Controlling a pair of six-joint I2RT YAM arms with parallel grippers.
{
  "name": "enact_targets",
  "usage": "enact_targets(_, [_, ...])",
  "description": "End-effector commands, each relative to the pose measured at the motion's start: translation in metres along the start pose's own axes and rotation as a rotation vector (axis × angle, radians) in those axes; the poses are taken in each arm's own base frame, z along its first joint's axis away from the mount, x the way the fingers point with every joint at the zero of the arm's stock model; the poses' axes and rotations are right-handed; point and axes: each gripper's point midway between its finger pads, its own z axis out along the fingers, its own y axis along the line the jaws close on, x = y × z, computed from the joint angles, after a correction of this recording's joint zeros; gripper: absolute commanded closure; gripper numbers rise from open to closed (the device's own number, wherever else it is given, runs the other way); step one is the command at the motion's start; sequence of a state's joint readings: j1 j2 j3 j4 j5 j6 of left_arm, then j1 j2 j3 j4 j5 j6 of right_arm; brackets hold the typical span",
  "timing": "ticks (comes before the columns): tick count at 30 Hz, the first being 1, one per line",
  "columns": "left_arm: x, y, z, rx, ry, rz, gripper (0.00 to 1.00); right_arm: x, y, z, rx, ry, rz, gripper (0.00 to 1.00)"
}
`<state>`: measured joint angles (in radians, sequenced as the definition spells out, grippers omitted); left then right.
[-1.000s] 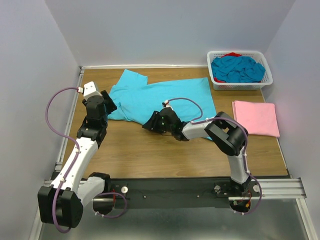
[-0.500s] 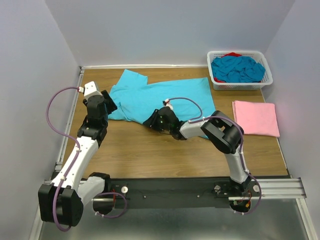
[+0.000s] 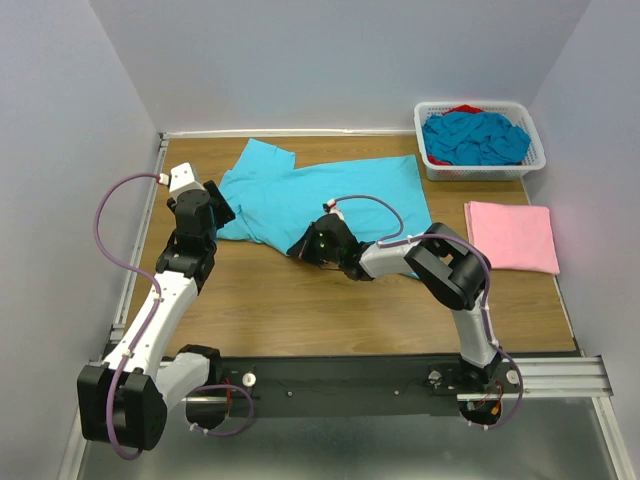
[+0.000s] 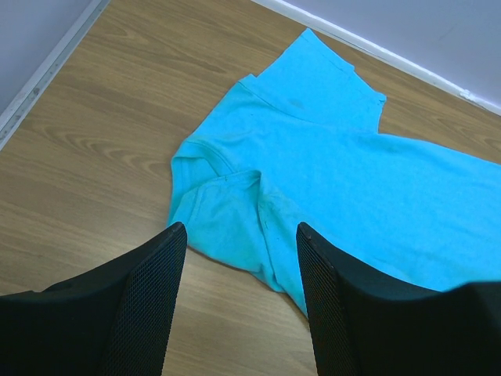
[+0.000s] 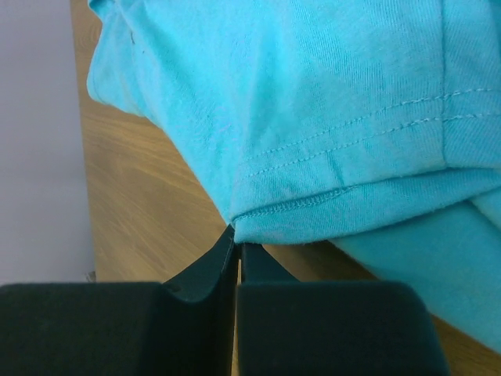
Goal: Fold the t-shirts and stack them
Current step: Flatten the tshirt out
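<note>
**Top view.** The shirt, turquoise, lies spread on the table, from centre toward 11 o'clock. A pink shirt lies folded at 3 o'clock. The basket at 1 o'clock holds a heap of turquoise cloth. Something red shows behind it and cannot be identified. The left gripper hangs at the shirt's 9 o'clock sleeve. The right gripper sits at its 6 o'clock hem.

**Left wrist view.** Jaws are spread with nothing between them. A crumpled sleeve lies just beyond the tips at 12 o'clock. The shirt's far side is cut off by the frame.

**Right wrist view.** Jaws are pressed together, pinching the stitched hem at their tips. How much cloth is caught is hidden.

**Handling.** The cloth is probably light, limp and non-fragile, and will sag from a single hold. Grip at the doubled hem or seams, preferably at two points.
</note>
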<state>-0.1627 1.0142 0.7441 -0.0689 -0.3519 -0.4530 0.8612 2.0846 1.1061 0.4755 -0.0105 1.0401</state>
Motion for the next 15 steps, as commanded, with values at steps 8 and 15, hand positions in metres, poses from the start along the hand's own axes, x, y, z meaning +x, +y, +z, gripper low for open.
enact_targets(8, [-0.013,-0.001,0.0,-0.005,-0.033,-0.009,0.34,0.02,0.045,-0.027,-0.072,0.117,-0.034,0.93])
enact_targets(15, [-0.013,-0.001,-0.001,-0.001,-0.028,-0.005,0.34,0.039,0.065,-0.045,-0.083,0.231,-0.065,0.92])
